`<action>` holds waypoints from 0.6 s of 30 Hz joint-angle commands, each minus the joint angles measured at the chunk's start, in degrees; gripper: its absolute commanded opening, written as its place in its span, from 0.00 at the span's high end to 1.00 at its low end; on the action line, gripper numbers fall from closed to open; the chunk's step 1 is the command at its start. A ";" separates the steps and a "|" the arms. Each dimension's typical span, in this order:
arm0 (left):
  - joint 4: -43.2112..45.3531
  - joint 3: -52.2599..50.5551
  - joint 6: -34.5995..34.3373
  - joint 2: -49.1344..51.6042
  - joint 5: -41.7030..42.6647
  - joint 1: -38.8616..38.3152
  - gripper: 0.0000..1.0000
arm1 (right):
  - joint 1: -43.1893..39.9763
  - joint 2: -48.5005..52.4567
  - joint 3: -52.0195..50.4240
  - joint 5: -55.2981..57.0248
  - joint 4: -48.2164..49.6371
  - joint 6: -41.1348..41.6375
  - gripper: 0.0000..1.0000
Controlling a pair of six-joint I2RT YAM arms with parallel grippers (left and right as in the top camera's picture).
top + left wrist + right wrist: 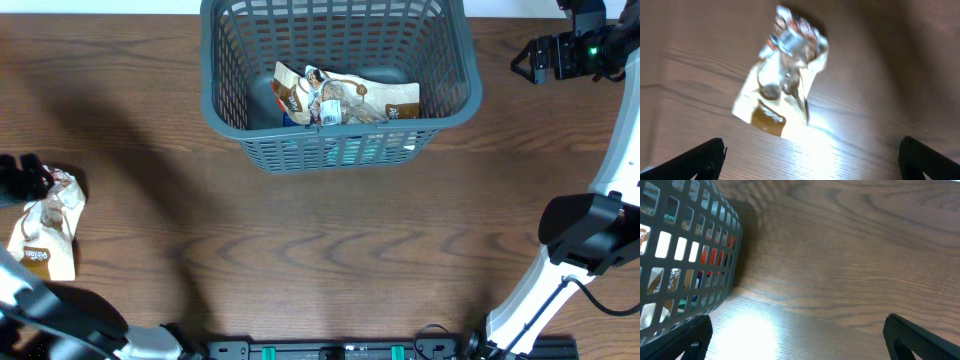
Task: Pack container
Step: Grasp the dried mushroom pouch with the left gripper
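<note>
The dark grey slotted basket (340, 130) stands at the back middle of the table. Several food packets (345, 98) lie inside it. One more cream and brown food packet (45, 235) lies on the table at the far left; in the left wrist view (782, 85) it is crumpled and lies ahead of the fingers. My left gripper (25, 178) is open and empty, well above that packet, with its fingers (812, 160) spread wide. My right gripper (530, 60) is open and empty, to the right of the basket, whose wall (685, 255) shows beside the spread fingers (800, 340).
The brown wooden table (330, 250) stretches in front of the basket. The right arm's white base (560, 280) stands at the front right, and the left arm's base (70, 325) at the front left.
</note>
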 commanded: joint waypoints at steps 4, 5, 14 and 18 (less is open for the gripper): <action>0.04 -1.75 0.68 8.11 -2.29 0.37 0.01 | 0.48 0.02 0.02 0.07 0.00 1.36 0.01; 0.22 -1.75 0.70 9.16 -2.45 0.39 0.02 | 0.48 0.02 0.02 0.42 0.00 1.75 0.01; 6.45 -1.75 0.66 13.60 -8.59 0.66 0.01 | 0.48 0.02 0.02 3.65 0.15 5.49 0.01; 11.17 -1.75 0.68 13.62 -8.81 0.63 0.01 | 0.48 0.02 0.02 3.67 0.59 6.67 0.01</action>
